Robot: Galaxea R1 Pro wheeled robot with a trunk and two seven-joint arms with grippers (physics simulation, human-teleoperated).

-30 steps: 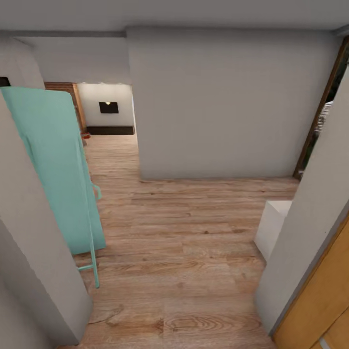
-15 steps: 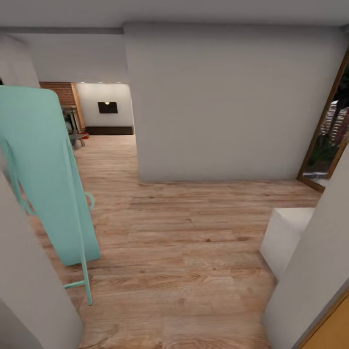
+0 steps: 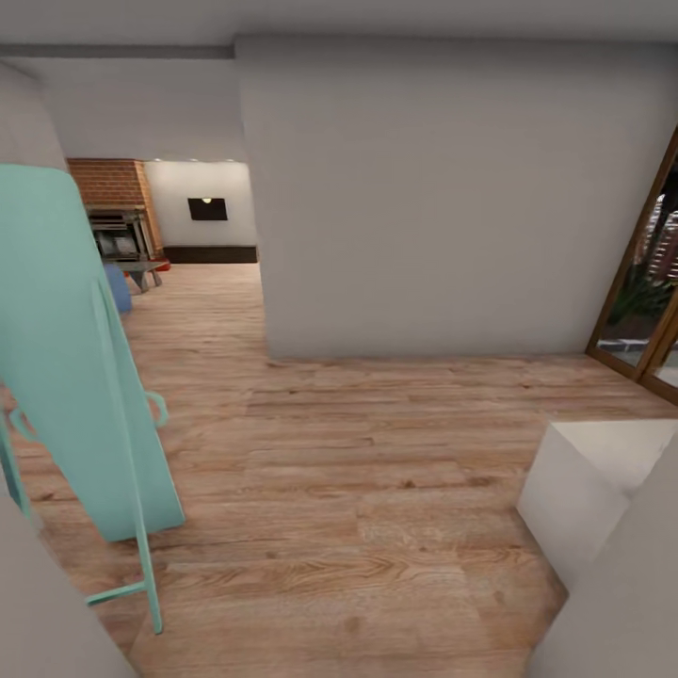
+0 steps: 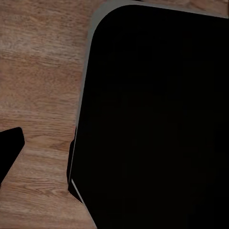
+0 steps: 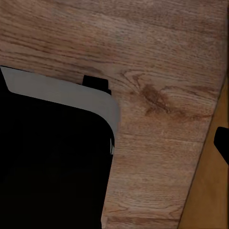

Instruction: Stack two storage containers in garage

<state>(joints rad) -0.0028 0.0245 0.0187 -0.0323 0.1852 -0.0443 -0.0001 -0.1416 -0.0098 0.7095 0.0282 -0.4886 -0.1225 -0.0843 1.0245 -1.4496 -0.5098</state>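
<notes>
The storage containers are not clearly in view; a small red shape (image 3: pixel 161 266) beside a bench far down the passage is too small to identify. That far room has a brick fireplace (image 3: pixel 115 209) and a light wood plank floor (image 3: pixel 358 471). In the left wrist view, one dark fingertip (image 4: pixel 10 147) of my left gripper (image 4: pixel 114 157) sits at the frame's edge, with wood floor and my black base behind it. My right gripper (image 5: pixel 114 143) likewise shows one fingertip (image 5: pixel 222 143) at the edge. Both look open and hold nothing.
A turquoise ironing board (image 3: pixel 75 358) stands on the floor at the left. A white box (image 3: pixel 584 490) stands on the floor at the right. A grey wall block (image 3: pixel 443 198) faces me, with a passage to its left and wood-framed glass doors (image 3: pixel 650 282) to its right.
The whole view has shifted as I roll forward. The door frame edges have slid partly out of view. The fireplace, the white box and the glass doors show more.
</notes>
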